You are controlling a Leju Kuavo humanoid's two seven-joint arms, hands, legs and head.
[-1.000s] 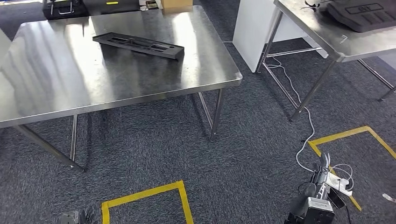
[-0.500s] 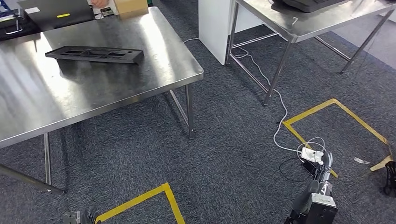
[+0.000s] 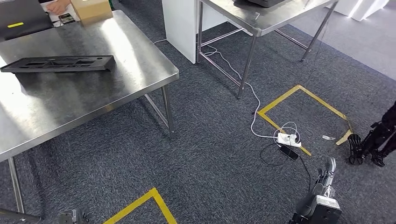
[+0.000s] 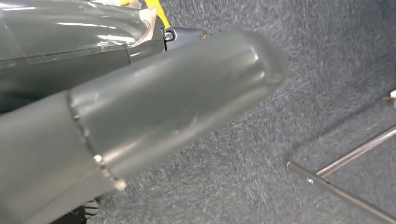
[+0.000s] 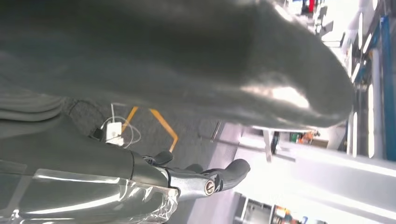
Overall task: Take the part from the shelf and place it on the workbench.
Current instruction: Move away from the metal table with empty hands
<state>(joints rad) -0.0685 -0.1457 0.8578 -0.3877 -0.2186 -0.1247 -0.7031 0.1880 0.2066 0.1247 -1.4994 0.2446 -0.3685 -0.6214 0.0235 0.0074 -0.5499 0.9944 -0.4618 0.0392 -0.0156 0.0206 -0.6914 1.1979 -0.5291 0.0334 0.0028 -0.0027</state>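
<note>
1. A steel table is standing at the left of the head view, and its top is reflecting the room light.
2. The part, a long black tray-like piece with cut-outs, is lying flat on this table, toward the far left side.
3. A cardboard box is sitting at the far edge of the same table, and a person's hand is resting just beside it.
4. A second steel table is standing farther back at the right, next to a white cabinet.
5. The floor is grey carpet with yellow tape squares; a white cable is running to a power strip.
6. The right hand is hanging low over the carpet; its fingers are lying loosely extended and holding nothing.
7. The left hand is showing at the bottom edge; I cannot tell how its fingers are lying.
</note>
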